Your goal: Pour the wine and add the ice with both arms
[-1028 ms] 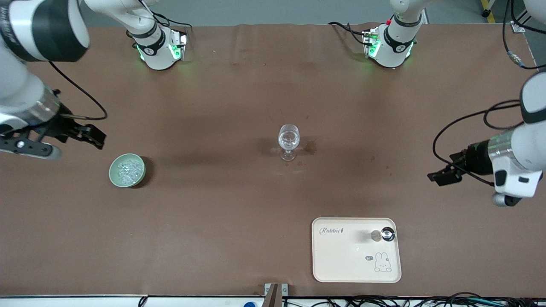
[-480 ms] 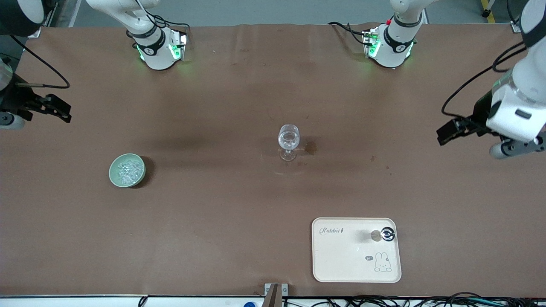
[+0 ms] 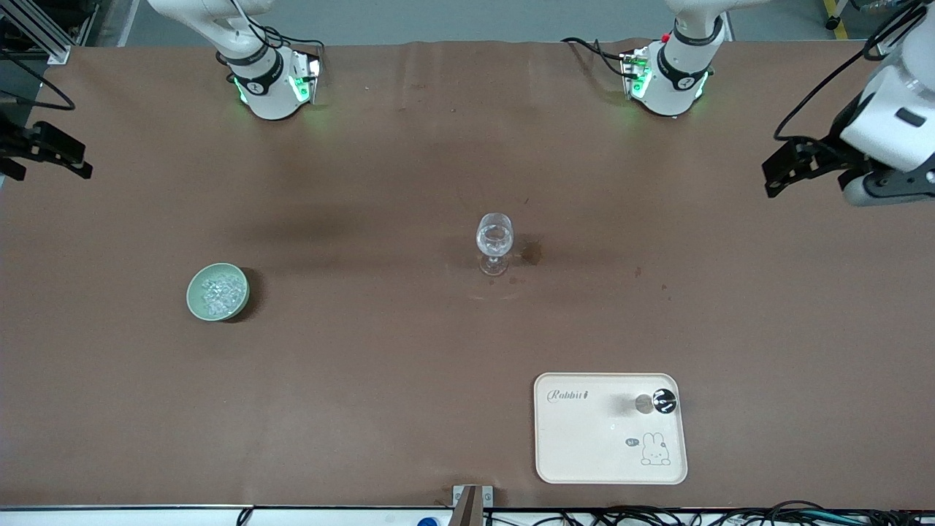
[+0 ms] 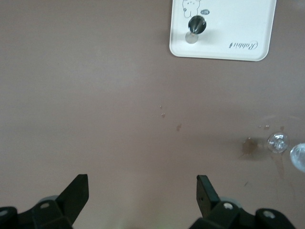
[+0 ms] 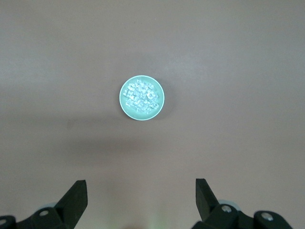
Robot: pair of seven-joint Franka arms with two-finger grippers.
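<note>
A clear wine glass [image 3: 494, 241] stands upright at the table's middle, with clear contents in its cup. It also shows at the edge of the left wrist view [image 4: 278, 142]. The ice [image 3: 217, 290] is heaped in a small green bowl [image 3: 196, 307] toward the right arm's end. The right wrist view shows the ice [image 5: 140, 97] and the bowl [image 5: 125, 109] from above. My right gripper [image 3: 55, 153] is open and empty, high over the table's edge at its end. My left gripper [image 3: 785, 172] is open and empty, high over its own end.
A cream tray [image 3: 584, 438] lies near the front edge toward the left arm's end. It carries a small item with a round black top [image 3: 663, 401]. The left wrist view shows the tray [image 4: 228, 19] and the item [image 4: 196, 25]. Small stains [image 3: 532, 253] mark the cloth beside the glass.
Both grippers have drawn back and risen, each toward its own end of the table and toward the bases' side. The glass, bowl and tray have not moved.
</note>
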